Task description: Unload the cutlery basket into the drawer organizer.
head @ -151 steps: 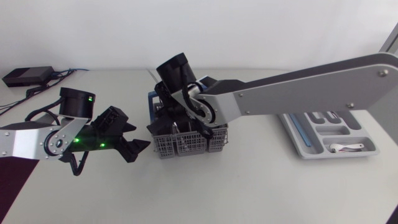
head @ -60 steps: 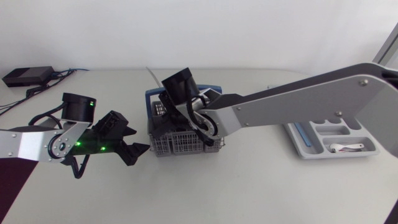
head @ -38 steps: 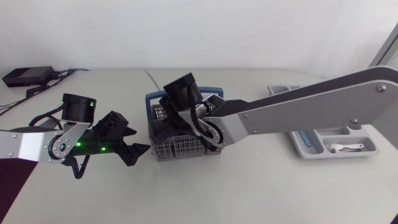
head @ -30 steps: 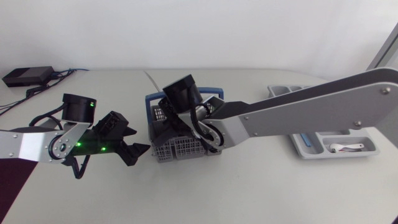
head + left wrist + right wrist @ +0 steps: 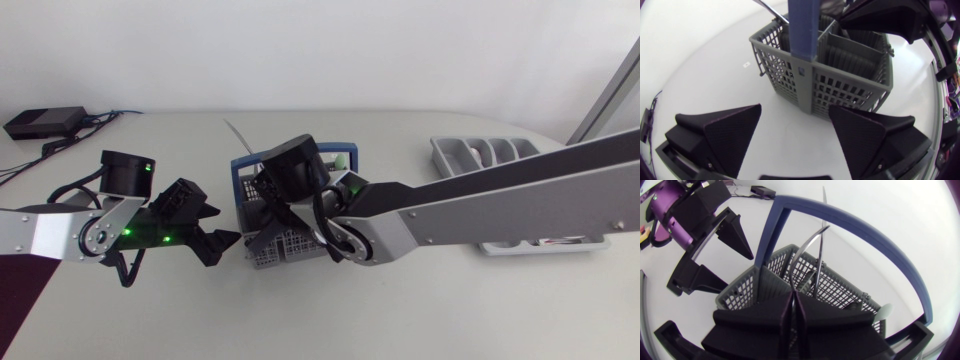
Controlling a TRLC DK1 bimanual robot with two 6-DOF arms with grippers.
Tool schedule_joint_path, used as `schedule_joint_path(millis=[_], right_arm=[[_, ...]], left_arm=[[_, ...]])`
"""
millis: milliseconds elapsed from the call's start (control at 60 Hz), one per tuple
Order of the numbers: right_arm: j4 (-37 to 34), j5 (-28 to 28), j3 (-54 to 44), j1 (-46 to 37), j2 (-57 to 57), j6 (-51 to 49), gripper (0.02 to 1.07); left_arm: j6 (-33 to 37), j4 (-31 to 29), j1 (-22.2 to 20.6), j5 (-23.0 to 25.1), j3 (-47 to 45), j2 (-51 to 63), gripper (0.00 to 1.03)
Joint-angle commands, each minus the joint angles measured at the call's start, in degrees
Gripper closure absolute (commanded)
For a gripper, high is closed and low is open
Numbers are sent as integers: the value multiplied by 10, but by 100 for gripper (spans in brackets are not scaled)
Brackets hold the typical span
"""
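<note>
The grey mesh cutlery basket (image 5: pixel 296 244) with its blue handle (image 5: pixel 243 170) stands mid-table. My right gripper (image 5: pixel 268 214) hangs over the basket's left part, shut on a thin silver piece of cutlery (image 5: pixel 233 130) whose end stays below the handle. In the right wrist view the gripper (image 5: pixel 792 298) pinches that silver piece (image 5: pixel 821 235) above the basket (image 5: pixel 840 287). My left gripper (image 5: pixel 218 240) stands open just left of the basket, holding nothing. In the left wrist view the gripper (image 5: pixel 795 145) faces a basket corner (image 5: pixel 825 80). The drawer organizer (image 5: pixel 480 153) lies at the right, partly behind my right arm.
A black box (image 5: pixel 44 122) with cables sits at the table's back left corner. My right arm's long link (image 5: pixel 500 200) spans the table from the right edge to the basket. The left gripper's fingers (image 5: pixel 735 235) show beside the basket in the right wrist view.
My right arm has shifted over the basket with the silver piece gripped, and its long link now covers more of the organizer. The left arm has not moved.
</note>
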Motion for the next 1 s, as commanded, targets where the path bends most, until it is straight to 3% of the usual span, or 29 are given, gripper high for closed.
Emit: schedule_joint_path(millis=[0, 567, 983], right_arm=[[1, 4, -26, 7, -15, -11, 101], [52, 4, -104, 14, -59, -28, 101], [52, 8, -124, 29, -66, -51, 101]], left_arm=[[4, 6, -5, 6, -12, 7, 10], [4, 6, -8, 6, -10, 3, 10], [-28, -12, -35, 17, 0, -87, 10]])
